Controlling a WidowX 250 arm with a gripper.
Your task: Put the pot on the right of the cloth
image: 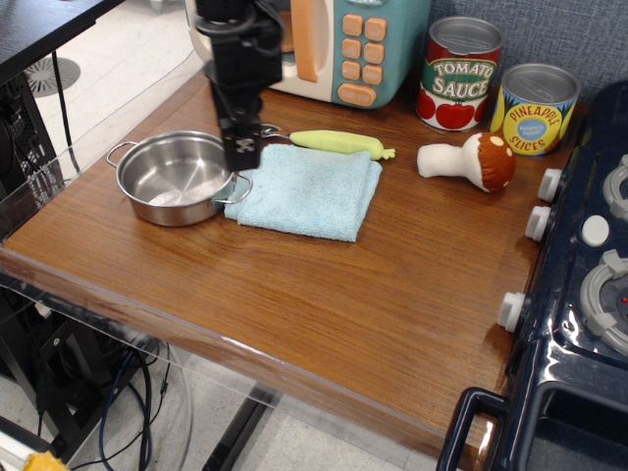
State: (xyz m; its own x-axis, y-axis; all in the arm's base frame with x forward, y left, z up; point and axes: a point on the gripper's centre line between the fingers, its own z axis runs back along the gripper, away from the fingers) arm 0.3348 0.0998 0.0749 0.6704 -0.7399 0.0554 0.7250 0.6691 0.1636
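We see the gripper hanging over the pot's right rim; we cannot tell whether its jaws are parted. The pot sits on the table, touching the left edge of the cloth, with its 2 handles free.

One fixed camera is looking down at the wooden surface from above its near edge, facing the back wall at a steep slant. It is sitting close enough that the surface is filling most of the frame, while the floor and cables are showing through at the lower left. The toy stove is running off the right edge, and the toy microwave and the two cans are lining the far side (the microwave's top partly cropped). No second view is being given.
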